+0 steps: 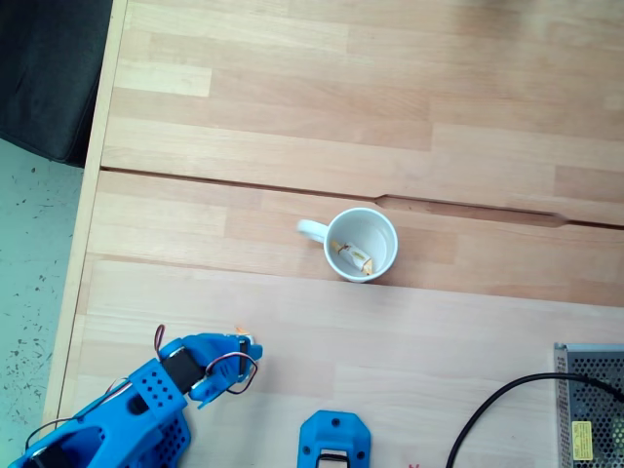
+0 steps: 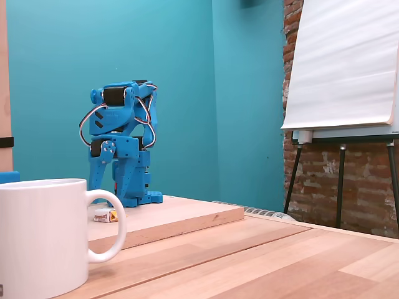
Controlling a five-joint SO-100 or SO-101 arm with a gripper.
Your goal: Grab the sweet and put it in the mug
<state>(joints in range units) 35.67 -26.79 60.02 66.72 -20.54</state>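
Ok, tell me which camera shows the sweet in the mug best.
In a fixed view the sweet lies in plain sight inside the mug, seen from above. In a fixed view the mug stands side-on, and its wall hides whatever lies inside.

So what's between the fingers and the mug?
Just bare wooden table, seen in a fixed view from above, between the fingers and the white mug. The sweet lies inside the mug.
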